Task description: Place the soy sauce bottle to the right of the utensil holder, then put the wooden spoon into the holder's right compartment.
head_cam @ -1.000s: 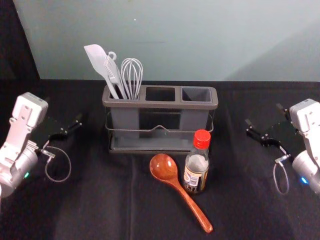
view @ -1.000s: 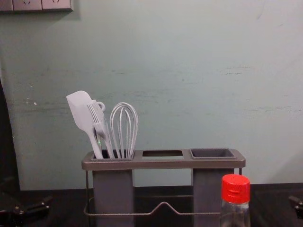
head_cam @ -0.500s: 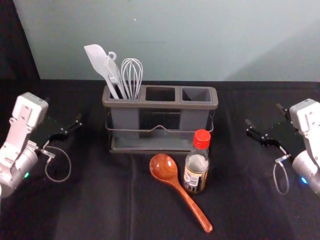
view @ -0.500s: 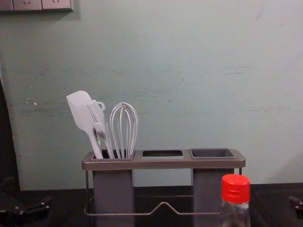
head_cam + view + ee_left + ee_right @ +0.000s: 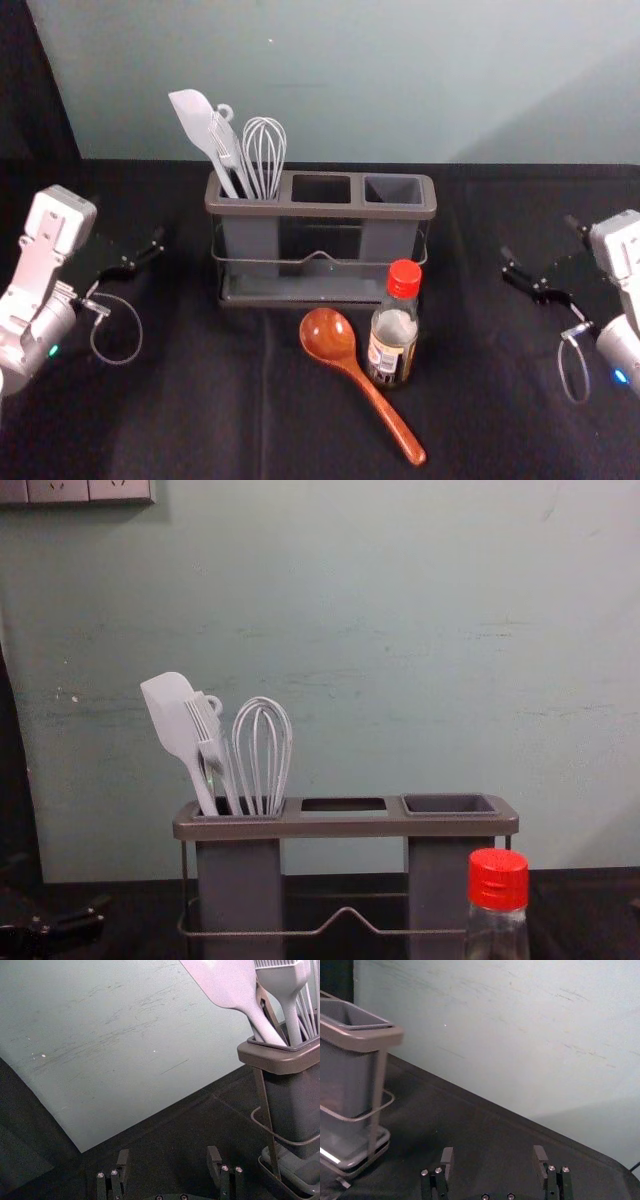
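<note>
In the head view my right gripper (image 5: pixel 540 240) is open, off to the right of the soy sauce bottle (image 5: pixel 393 335) and holder. The right wrist view shows this gripper (image 5: pixel 494 1162) with nothing between its fingers. My left gripper (image 5: pixel 130 250) rests at the left side; in the left wrist view the gripper (image 5: pixel 168 1162) is open and holds nothing. The red-capped bottle stands upright in front of the right part of the utensil holder (image 5: pixel 320 209). Just left of it lies the wooden spoon (image 5: pixel 365 385), bowl toward the holder. The holder's right compartment (image 5: pixel 393 189) is empty.
A white spatula (image 5: pixel 203 130), a brush and a whisk (image 5: pixel 264 150) stand in the holder's left compartment. Behind the black-covered table (image 5: pixel 190 420) rises a pale wall. Black cloth hangs at the far left.
My right arm has shifted slightly outward to the right, its gripper still open. Its tip has nearly left the chest view. The left arm, bottle, spoon and holder have kept their places.
</note>
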{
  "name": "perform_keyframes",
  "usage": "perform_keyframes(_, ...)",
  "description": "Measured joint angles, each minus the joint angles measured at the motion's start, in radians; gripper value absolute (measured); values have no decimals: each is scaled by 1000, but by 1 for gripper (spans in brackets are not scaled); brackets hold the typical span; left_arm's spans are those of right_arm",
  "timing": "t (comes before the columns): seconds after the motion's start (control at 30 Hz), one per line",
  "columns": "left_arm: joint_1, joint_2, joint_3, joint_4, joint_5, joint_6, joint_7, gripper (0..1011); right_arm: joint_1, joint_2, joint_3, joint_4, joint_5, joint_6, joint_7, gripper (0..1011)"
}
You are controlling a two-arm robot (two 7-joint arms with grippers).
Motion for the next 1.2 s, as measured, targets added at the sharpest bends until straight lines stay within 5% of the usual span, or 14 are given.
perform_keyframes(0.43, 0, 0, 0, 0, 0, 0, 0, 1000, -221, 64, 87, -206, 18, -34, -29, 1002)
perform_keyframes(0.67, 0, 0, 0, 0, 0, 0, 0, 1000, -309, 77, 104, -303, 5, -41, -35, 1002)
perform_keyframes(0.93, 0, 0, 0, 0, 0, 0, 0, 1000, -346, 76, 102, -354, -7, -61, -1, 1003)
perform_keyframes(1.2, 0, 0, 0, 0, 0, 0, 0, 1000, -335, 39, 91, -351, 85, -127, 116, 1003)
